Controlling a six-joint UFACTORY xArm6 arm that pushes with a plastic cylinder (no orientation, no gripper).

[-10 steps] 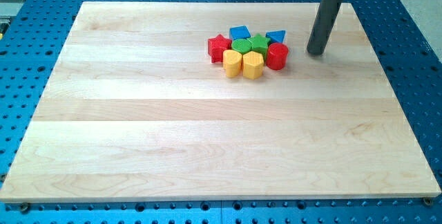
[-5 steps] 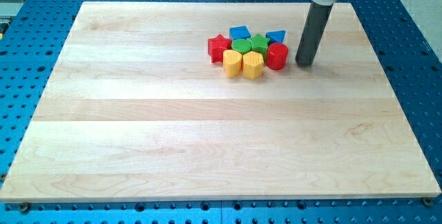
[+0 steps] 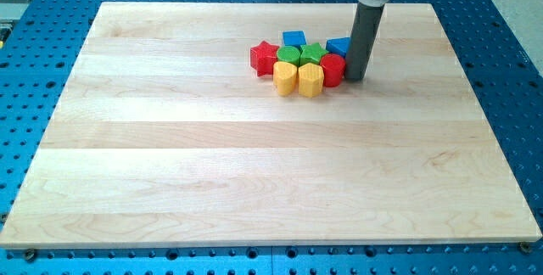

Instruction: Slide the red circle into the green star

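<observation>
Red circle [image 3: 333,70] touches the green star [image 3: 312,53] on the bench [image 3: 170,156], my tip [image 3: 355,77] pressing its right side; no tool jaws here

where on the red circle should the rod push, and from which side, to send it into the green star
Push the red circle on its right-hand wall, from the view's right and slightly below. My tip already sits against that side. The green star lies up and to the view's left of it, seemingly touching, so a leftward, slightly upward push through its round centre should press it in.

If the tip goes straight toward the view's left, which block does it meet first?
My tip seems already against the red circle, so it meets that first; the green star lies just beyond, up-left.
</observation>
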